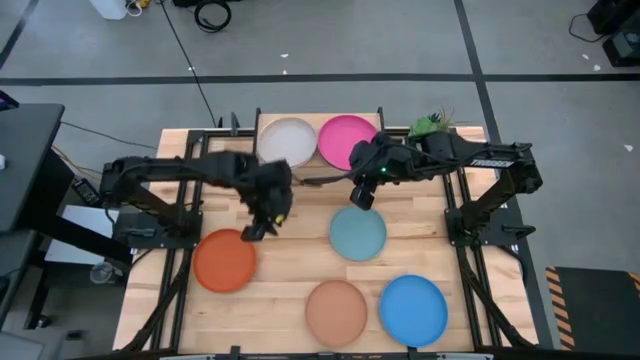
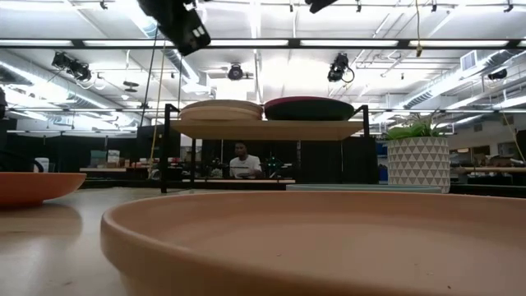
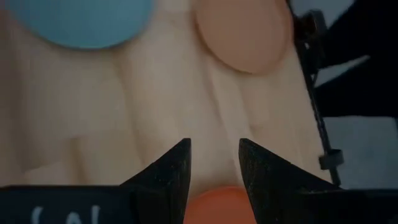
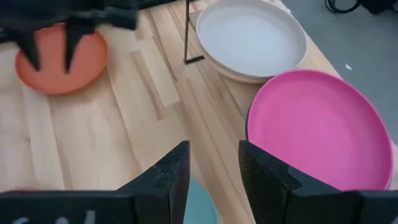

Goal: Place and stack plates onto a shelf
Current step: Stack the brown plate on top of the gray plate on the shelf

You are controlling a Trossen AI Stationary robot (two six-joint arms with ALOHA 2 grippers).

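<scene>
The shelf (image 1: 318, 160) stands at the table's far edge. On it a whitish plate (image 1: 288, 142) lies on another plate, whose rim (image 4: 236, 74) shows beneath it, and beside them lies a pink plate (image 1: 347, 140). Flat on the tabletop lie an orange plate (image 1: 224, 260), a pale blue-green plate (image 1: 358, 233), a tan plate (image 1: 336, 311) and a bright blue plate (image 1: 413, 310). My left gripper (image 1: 258, 232) is open, up in the air over the orange plate's far right rim (image 3: 214, 205). My right gripper (image 1: 360, 200) is open, between the shelf and the pale blue-green plate.
A potted plant (image 1: 432, 124) stands at the shelf's right end. Black frame rails (image 1: 470, 240) run along the table's left and right sides. Bare wood shows between the orange and pale blue-green plates. A person (image 2: 242, 160) sits in the room beyond the shelf.
</scene>
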